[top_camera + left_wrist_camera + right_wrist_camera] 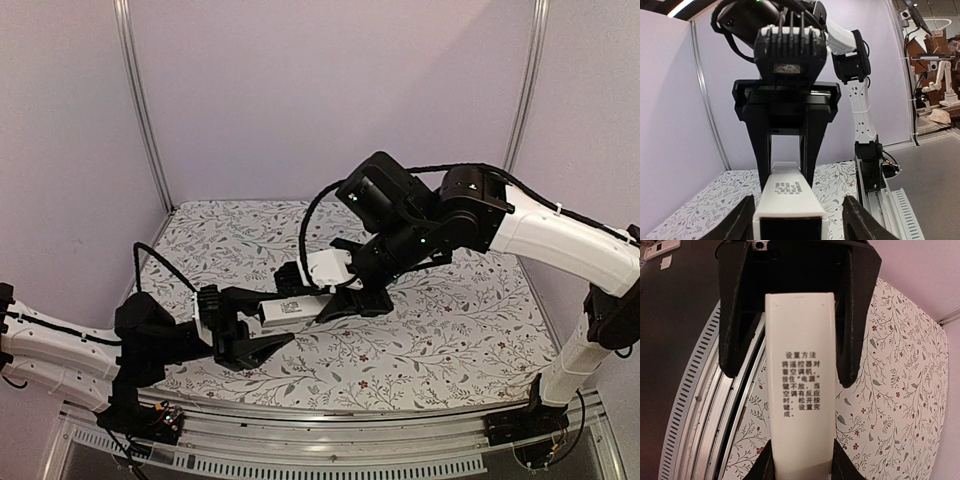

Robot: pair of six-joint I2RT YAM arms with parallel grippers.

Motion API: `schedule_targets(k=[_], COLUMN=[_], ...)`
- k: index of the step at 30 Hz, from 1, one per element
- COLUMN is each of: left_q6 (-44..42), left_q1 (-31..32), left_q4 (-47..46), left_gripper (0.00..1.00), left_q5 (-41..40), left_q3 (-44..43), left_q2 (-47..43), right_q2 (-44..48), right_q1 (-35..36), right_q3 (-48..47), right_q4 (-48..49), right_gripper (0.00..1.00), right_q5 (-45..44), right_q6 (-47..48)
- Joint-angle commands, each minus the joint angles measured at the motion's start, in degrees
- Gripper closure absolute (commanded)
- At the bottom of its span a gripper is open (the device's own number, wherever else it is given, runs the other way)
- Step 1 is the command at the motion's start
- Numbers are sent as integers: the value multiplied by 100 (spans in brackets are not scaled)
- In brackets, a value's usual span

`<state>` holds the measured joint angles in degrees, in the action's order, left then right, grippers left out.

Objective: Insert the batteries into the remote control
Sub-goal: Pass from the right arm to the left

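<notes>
The white remote control (295, 307) hangs in the air above the table, between the two arms. My right gripper (335, 303) is shut on one end of it; in the right wrist view its fingertips (761, 467) press both sides of the remote control (800, 390), whose printed face is toward the camera. My left gripper (288, 316) straddles the other end. In the left wrist view the remote control (787, 195) lies between the left fingers (737, 220) with a gap on each side, so that gripper is open. The batteries are out of view.
A floral cloth covers the table (450, 320). An aluminium rail (330, 440) runs along the near edge by the arm bases. Pale walls and metal posts (145, 110) close in the back and sides.
</notes>
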<state>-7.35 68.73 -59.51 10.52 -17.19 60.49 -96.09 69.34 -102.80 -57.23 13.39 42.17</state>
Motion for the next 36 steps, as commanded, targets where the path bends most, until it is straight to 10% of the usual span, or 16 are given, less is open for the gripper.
schedule_targets(k=[1, 15, 28, 33, 36], left_q6=[-7, 29, -281, -396, -537], left_q1=[35, 33, 36, 40, 41], left_q4=[166, 200, -1286, -1759, -1785], left_gripper=[40, 100, 100, 100, 100], left_q5=[-184, -252, -902, -1025, -1197], left_q3=[-46, -72, 378, 475, 497], left_q2=[13, -44, 104, 200, 189], right_q2=[-6, -15, 291, 710, 980], right_q1=[28, 27, 15, -541, -1176], right_q3=[-179, -179, -169, -180, 65], right_q4=[2, 15, 898, 1226, 1158], right_gripper=[80, 81, 15, 9, 28], right_q5=[-28, -34, -636, -355, -619], right_q6=[72, 91, -1921, -3824, -5817])
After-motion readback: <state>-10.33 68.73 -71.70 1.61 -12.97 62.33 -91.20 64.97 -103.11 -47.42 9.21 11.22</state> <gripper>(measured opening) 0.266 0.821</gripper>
